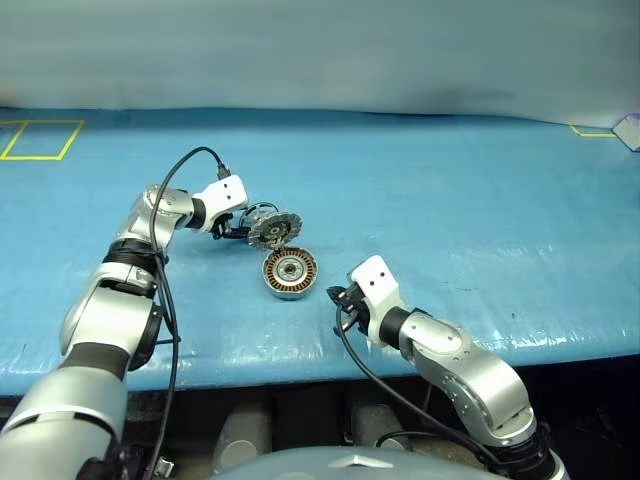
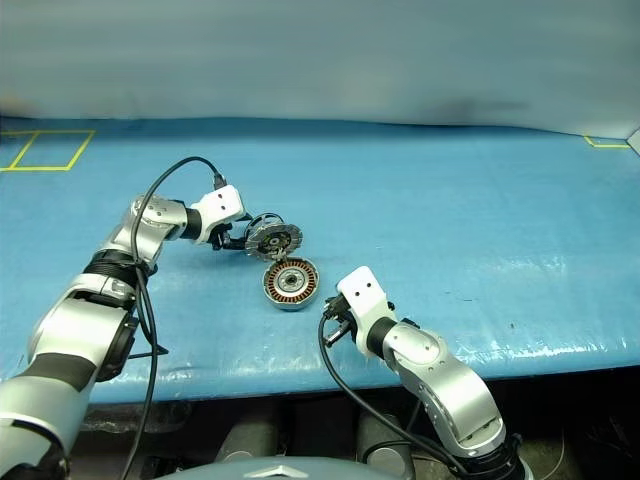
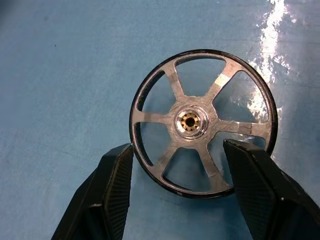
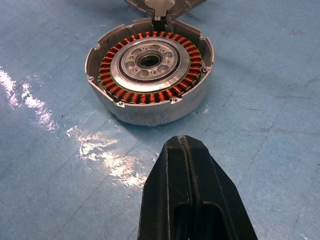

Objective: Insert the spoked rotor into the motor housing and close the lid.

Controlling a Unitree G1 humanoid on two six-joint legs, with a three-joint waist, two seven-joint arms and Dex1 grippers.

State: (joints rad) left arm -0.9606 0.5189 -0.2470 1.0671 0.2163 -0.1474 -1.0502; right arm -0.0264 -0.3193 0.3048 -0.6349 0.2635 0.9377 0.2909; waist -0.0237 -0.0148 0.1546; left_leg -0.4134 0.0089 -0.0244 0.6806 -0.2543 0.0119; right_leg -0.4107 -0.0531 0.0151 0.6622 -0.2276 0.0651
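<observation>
Head views: motor housing (image 1: 290, 273) laid open on table (image 1: 480, 200), lid (image 1: 276, 228) raised behind.
Left wrist: spoked rotor (image 3: 202, 123) held in wide left claw (image 3: 182, 170); slippage risked.
Right wrist: right claw (image 4: 187, 165) closed, empty.

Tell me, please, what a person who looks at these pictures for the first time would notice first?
Probably the motor housing, which lies open on the blue table near the middle, its ring of copper windings bright around a silver hub. Its lid stands tilted up at the far edge. Beside the lid, the left end effector has its fingers on either side of the spoked rotor, while the right end effector, shut, points at the housing from the near side.
</observation>
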